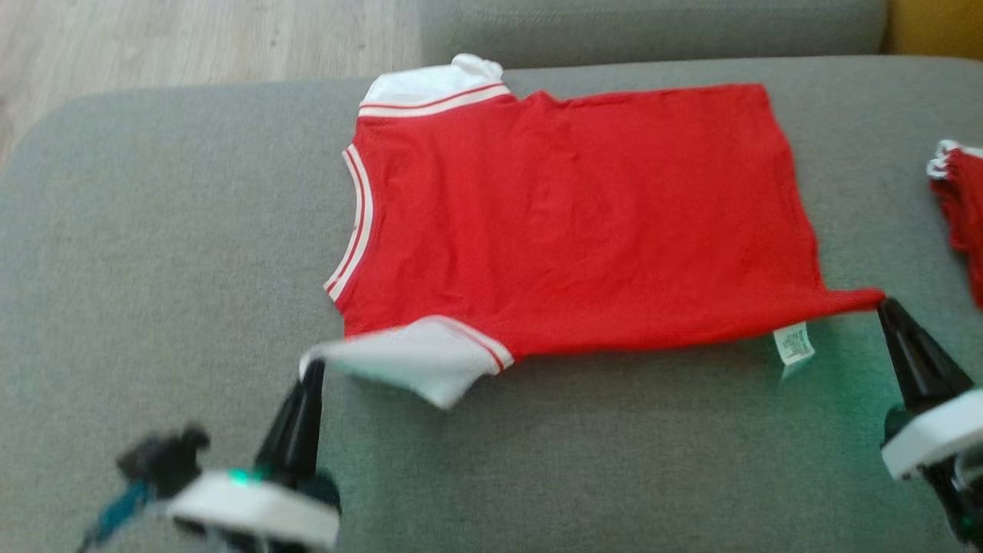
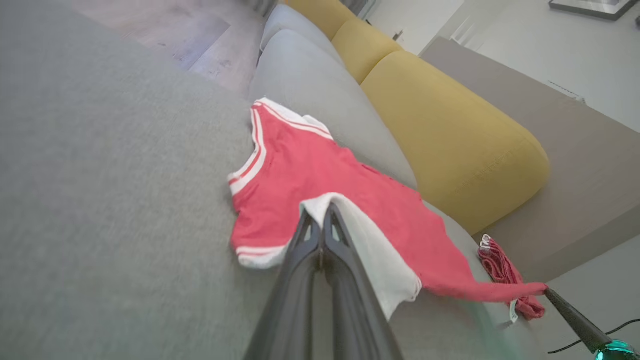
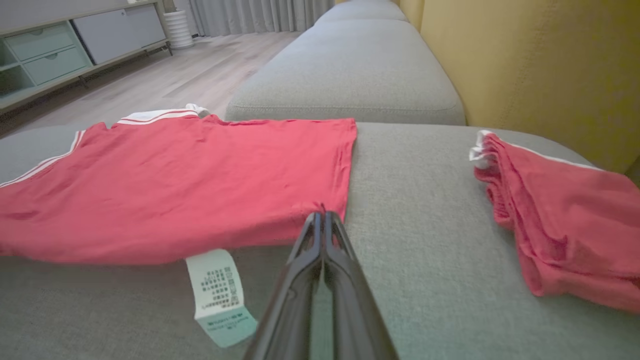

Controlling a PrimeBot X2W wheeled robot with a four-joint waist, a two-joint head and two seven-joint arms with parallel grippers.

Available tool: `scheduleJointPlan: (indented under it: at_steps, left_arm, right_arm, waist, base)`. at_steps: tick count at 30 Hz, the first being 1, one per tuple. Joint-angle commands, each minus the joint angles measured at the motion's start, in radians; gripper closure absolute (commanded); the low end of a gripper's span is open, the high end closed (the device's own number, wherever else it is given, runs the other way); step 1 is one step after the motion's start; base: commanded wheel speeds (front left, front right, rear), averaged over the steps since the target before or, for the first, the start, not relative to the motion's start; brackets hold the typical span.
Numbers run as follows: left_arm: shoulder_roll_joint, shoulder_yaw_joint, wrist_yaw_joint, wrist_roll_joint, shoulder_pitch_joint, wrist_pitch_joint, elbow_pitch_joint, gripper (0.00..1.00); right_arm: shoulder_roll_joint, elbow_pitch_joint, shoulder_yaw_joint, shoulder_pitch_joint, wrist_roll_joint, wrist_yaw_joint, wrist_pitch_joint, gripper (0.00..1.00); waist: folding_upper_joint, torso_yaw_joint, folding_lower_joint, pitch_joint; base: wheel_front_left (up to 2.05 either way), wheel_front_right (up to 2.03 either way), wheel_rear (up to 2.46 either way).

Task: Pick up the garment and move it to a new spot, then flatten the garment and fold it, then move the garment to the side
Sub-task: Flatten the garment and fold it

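Observation:
The garment [image 1: 568, 223] is a red shirt with white sleeves and white-striped trim, spread across a grey sofa cushion [image 1: 153, 253]. My left gripper [image 1: 313, 367] is shut on the tip of the near white sleeve [image 1: 407, 365], lifting it off the cushion; the left wrist view shows that sleeve [image 2: 370, 245] draped over my closed fingers [image 2: 320, 235]. My right gripper [image 1: 885, 303] is shut on the near bottom corner of the garment [image 3: 200, 185], pulling the hem into a point. The right wrist view has my right gripper [image 3: 321, 216] pinching the red hem beside a white care label [image 3: 217, 287].
A second red piece of clothing [image 3: 560, 220] lies folded on the cushion to the right [image 1: 960, 207]. Yellow back cushions [image 2: 450, 130] line the far side of the sofa. Wooden floor [image 1: 192, 38] lies beyond the cushion's left edge, and a low cabinet [image 3: 50, 55] stands farther off.

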Motion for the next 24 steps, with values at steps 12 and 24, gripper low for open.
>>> scheduleJointPlan:
  at_steps: [12,24]
  left_arm:
    - [-0.075,0.032,-0.063,0.096,-0.472,0.006,0.241,1.0]
    - [-0.142,0.001,-0.115,0.142,-0.767,0.002,0.545,0.53]
  right_arm:
    - [-0.003,0.112,0.03,-0.295,-0.049,0.004,0.0,1.0]
    - [0.011,0.304,0.131,-0.548,-0.059,0.004,-0.04,1.0]
  waist:
    - [-0.0001,0.009,0.0,0.146]
    - [-0.0001,0.008,0.0,0.252]
  base:
    - [0.0,0.0,0.0]
    - [0.0,0.0,0.0]
